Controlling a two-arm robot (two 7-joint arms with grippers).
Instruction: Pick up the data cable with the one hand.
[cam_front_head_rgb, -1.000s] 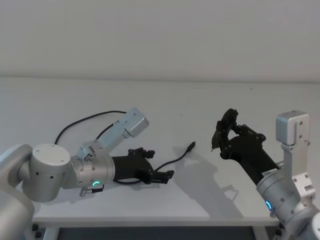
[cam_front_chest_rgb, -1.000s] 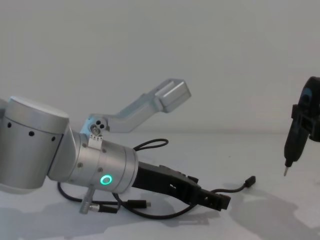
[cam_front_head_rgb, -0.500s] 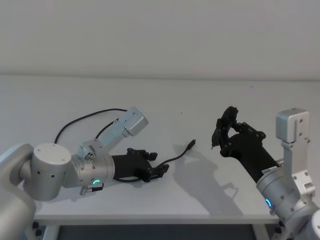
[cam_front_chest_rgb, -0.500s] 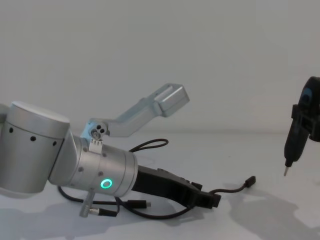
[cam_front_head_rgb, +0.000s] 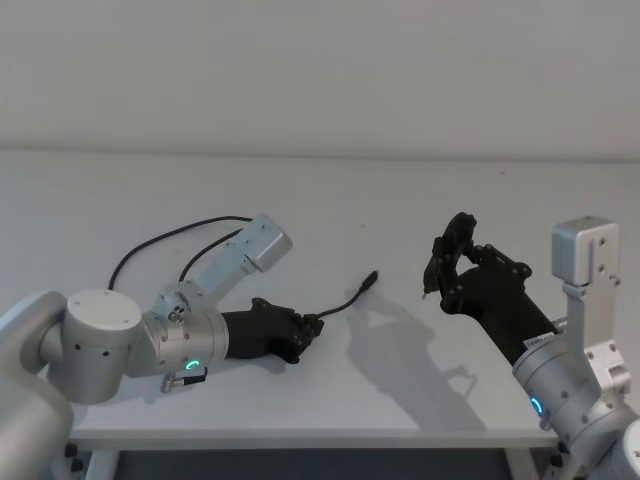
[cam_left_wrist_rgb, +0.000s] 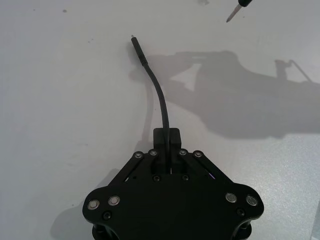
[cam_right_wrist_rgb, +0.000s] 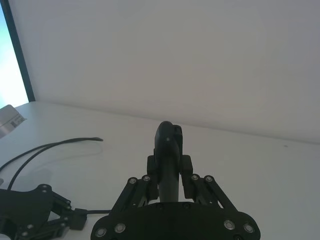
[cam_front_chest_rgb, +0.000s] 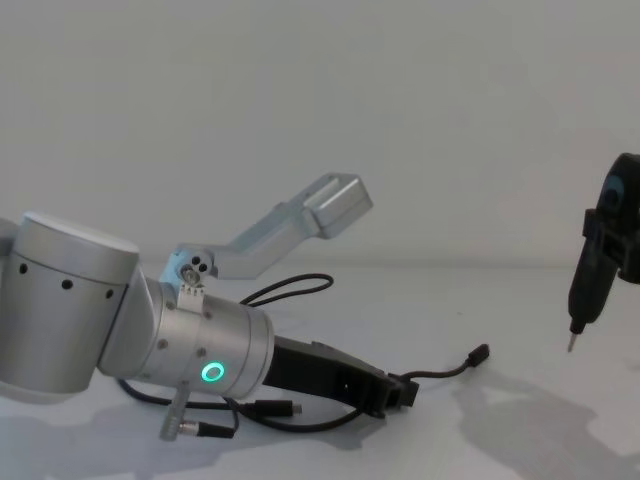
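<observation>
1. Now the left gripper (cam_front_head_rgb: 308, 326) has closed. Half a second ago its fingers stood spread to either side of the cable (cam_front_head_rgb: 342, 300). Here they are pinched together on it, and in the left wrist view the cord runs straight out from between the tips.
2. The arm has also drawn back toward the robot's left. The cable's free plug (cam_front_head_rgb: 370, 278) has come along with it over the table (cam_front_head_rgb: 330, 200), so the grip looks to be holding.
3. By my judgement the grasp is made and only the lift remains. Most of the cable is on the table, its long loop trailing behind the left arm and its free end reaching toward the middle. Whether that end has cleared the surface, I cannot tell.
4. The left arm lies low and nearly level, reaching in from the left. Its forearm is just above the table and the gripper tips are close to the surface.
5. The right gripper (cam_front_head_rgb: 428, 288) hangs parked well off to the right, raised above the table and pointing forward. Its fingers are closed on a black screwdriver.
</observation>
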